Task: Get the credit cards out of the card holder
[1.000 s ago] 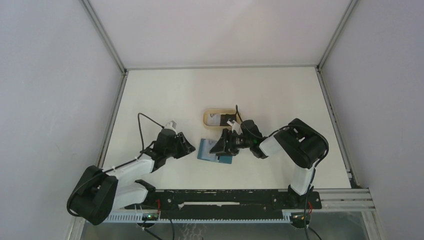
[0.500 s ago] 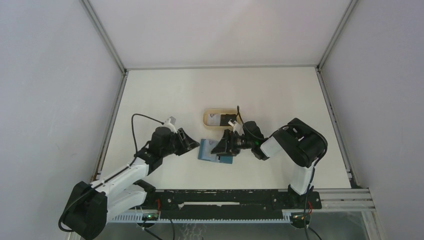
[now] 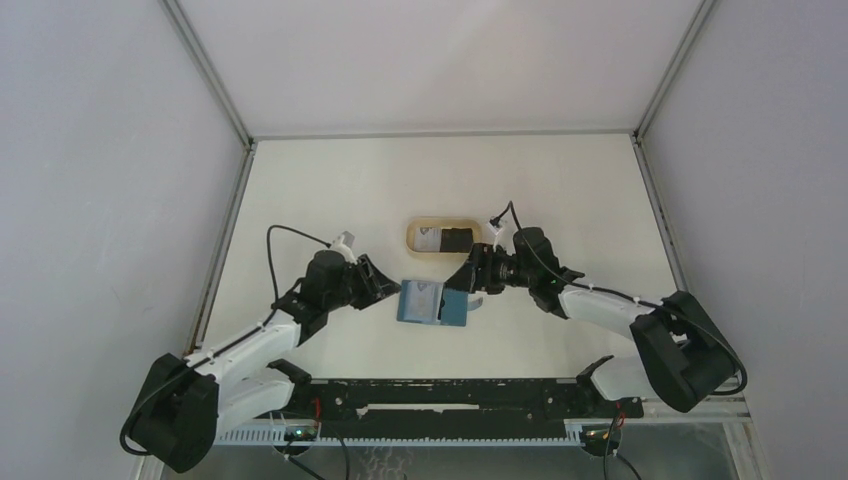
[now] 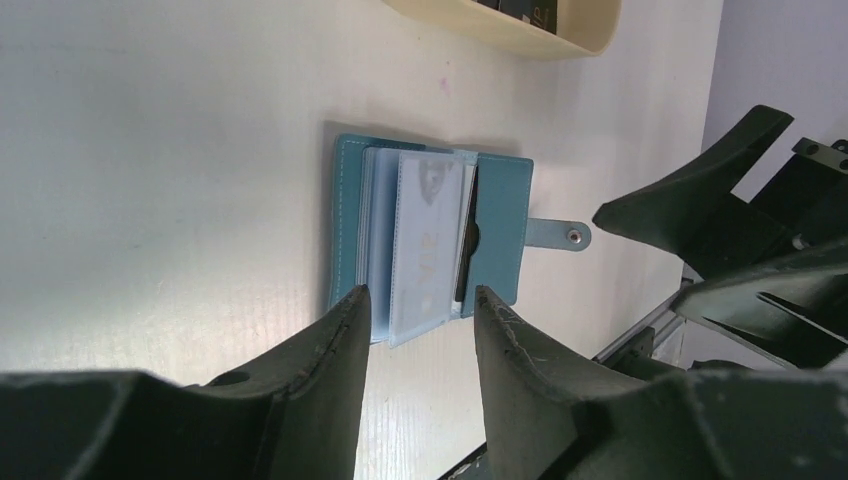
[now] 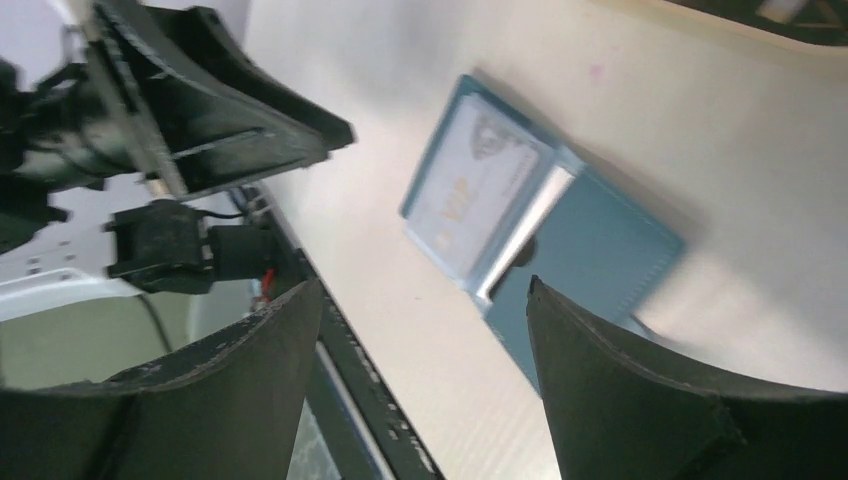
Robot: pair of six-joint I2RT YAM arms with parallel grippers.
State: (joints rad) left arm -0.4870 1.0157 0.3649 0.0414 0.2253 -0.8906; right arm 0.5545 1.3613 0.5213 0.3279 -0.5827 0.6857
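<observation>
Card holder (image 3: 432,303) lies open on the counter (image 3: 330,190) between the two tools, with a tray (image 3: 412,238) just beyond the right tool (image 3: 466,287); the counter extends wide outward of each tool to its side edges. The left tool (image 3: 391,291) is half spread, tips at the holder's left edge, contact indeterminate. The right tool is spread wide above the right flap, grasping nothing.

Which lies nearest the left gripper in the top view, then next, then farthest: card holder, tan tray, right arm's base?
1. card holder, just beside the left gripper.
2. tan tray, farther back.
3. right arm's base, near-right edge.
</observation>
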